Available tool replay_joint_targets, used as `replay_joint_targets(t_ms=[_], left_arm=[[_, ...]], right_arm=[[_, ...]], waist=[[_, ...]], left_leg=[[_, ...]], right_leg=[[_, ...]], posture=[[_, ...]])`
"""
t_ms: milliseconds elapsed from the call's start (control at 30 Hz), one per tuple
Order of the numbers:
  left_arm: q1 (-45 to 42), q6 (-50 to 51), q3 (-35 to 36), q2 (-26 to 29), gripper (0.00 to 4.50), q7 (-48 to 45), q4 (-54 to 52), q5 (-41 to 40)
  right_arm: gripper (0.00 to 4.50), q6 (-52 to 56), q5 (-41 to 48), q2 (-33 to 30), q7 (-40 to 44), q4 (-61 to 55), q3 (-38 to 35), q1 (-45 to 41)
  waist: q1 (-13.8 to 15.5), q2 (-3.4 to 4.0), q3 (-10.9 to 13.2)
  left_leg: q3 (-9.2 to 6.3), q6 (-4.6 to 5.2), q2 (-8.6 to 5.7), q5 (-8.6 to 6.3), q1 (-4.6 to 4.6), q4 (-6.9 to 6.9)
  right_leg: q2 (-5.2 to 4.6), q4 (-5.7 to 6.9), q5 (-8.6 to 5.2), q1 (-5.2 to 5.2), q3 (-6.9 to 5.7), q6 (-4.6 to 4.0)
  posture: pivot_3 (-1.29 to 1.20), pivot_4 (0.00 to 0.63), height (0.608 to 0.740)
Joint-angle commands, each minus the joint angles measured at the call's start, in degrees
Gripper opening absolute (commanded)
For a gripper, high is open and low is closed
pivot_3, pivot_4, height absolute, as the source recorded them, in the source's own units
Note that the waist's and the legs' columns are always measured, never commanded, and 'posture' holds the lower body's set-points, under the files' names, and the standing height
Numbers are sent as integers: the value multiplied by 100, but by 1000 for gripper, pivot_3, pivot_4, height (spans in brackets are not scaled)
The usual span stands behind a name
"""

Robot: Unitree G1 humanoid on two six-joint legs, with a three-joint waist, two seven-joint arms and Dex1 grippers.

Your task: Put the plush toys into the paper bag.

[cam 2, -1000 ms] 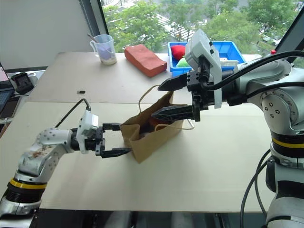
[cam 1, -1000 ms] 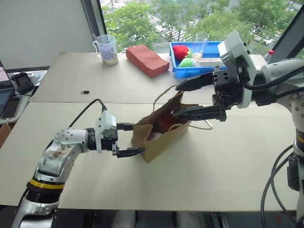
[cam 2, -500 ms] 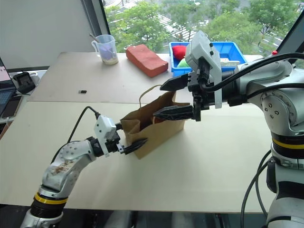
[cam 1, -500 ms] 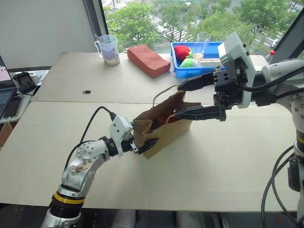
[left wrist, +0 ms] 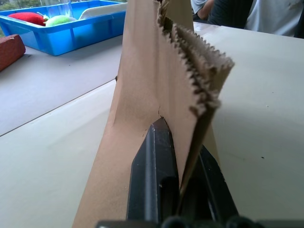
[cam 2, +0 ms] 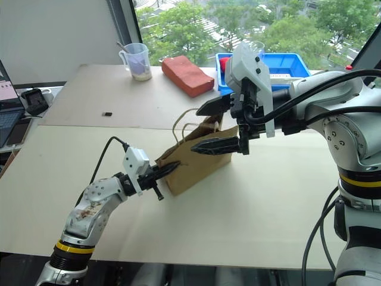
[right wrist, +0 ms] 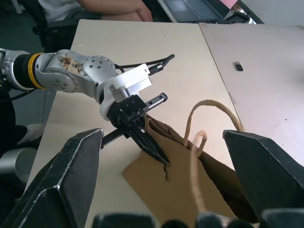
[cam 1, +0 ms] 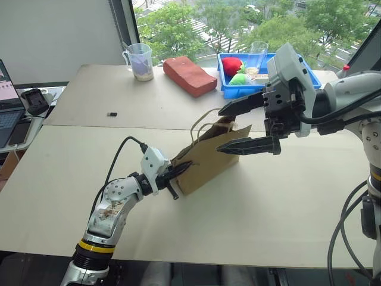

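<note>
Left wrist view shows you the left gripper point(left wrist: 183, 156) jaws pinched on the paper bag point(left wrist: 161, 90) rim; your right gripper point(cam 1: 247, 126) hangs wide open above it.

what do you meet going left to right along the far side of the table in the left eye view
measuring cup → red-brown brick-shaped block → blue tray holding red and green soft items.
</note>
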Motion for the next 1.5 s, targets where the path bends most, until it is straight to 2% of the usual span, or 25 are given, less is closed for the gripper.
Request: replay_joint_targets(t_ms=[33, 233, 300, 367, 467, 700, 800, 933, 1033, 1067, 1267, 1333, 1500], left_arm=[[-258, -170, 94, 131, 51, -155, 114, 7], [-822, -151, 347, 667, 51, -1252, 628, -522], [-977, -47, 400, 815, 51, -1786, 640, -861], [-1365, -131, 267, 1003, 51, -2725, 965, -1064], [-1809, -659, -73, 882, 51, -3542, 1863, -824], [-2104, -1346, -255, 479, 51, -3974, 2887, -502], [-2122, -1322, -208, 496, 945, -3996, 2903, -483], [-2082, -863, -17, 770, 2836, -3880, 2430, -649], [-1922, -315, 262, 1265, 4301, -3794, 1701, -861], [-1891, -112, 377, 1442, 4411, -3721, 1500, -935], [-1947, 1551, 1088, 2802, 4411, -3012, 421, -1215], [-1969, 1755, 1225, 2945, 4411, -2697, 300, -1192], [-1811, 1681, 1362, 2916, 4411, -2258, 106, -1112]], right_arm=[[4500, -94, -2, -237, 81, -21, -293, -64], [4500, 425, 510, -991, 325, 122, -883, -231], [4500, 538, 608, -1257, 429, 223, -1004, -261], [4500, 527, 571, -1570, 634, 500, -1035, -340], [4500, 385, 461, -1622, 744, 763, -903, -367], [4500, 289, 418, -1563, 763, 557, -807, -107], [4500, 316, 434, -1468, 686, 562, -819, -104], [4500, 139, 293, -1509, 731, 575, -820, 162], [4500, -271, 4, -1733, 890, 657, -879, 644], [4500, -375, -55, -1802, 925, 666, -935, 808], [4500, -1009, -434, -2113, 894, 660, -1523, 2042], [4500, -995, -408, -2089, 803, 554, -1714, 2330], [4500, -988, -399, -1963, 534, 372, -1930, 2715]], waist=[[3, 0, 0], [-8, 0, 0], [-16, 0, 0], [-8, 0, 0], [-4, 0, 0], [-61, 0, 0], [-69, 0, 0], [-68, 0, 0], [-62, 1, 0], [-62, 1, 0], [-73, 2, 1], [-64, 4, 2], [-49, 3, 2]], left_leg=[[0, 0, 0, 0, 0, 1], [0, 0, 1, 0, -1, 1], [3, 1, 1, 0, -2, 0], [4, 1, 1, 0, -4, 0], [6, -1, 0, 1, -7, 2], [12, 0, 2, 0, -15, 4], [12, 0, 2, 0, -18, 4], [10, 0, 2, 0, -19, 6], [8, 0, 2, 0, -23, 7], [8, 0, 2, 0, -23, 7], [10, 1, 3, 0, -24, 6], [10, 1, 4, 0, -20, 6], [10, -2, 4, 1, -18, 7]], right_leg=[[0, 0, 0, 1, 0, 0], [0, -1, 0, -2, 0, 0], [0, 0, 0, -3, 0, 0], [0, -1, 0, -5, 0, 0], [0, -11, -1, -3, 0, -1], [0, 13, -1, -21, 3, -1], [0, 13, -1, -22, 3, -1], [0, 12, -1, -20, 3, -1], [0, 12, -1, -21, 2, 0], [0, 12, -1, -21, 3, 0], [0, 11, -1, -24, 4, 1], [0, 10, -2, -20, 4, 1], [0, 7, -2, -18, 4, 1]], posture=[[0, 150, 740], [0, 150, 740], [0, 150, 740], [0, 150, 740], [0, 150, 740], [0, 150, 740], [0, 150, 740], [0, 150, 740], [0, 150, 740], [0, 150, 740], [0, 150, 740], [0, 150, 740], [0, 150, 740]])
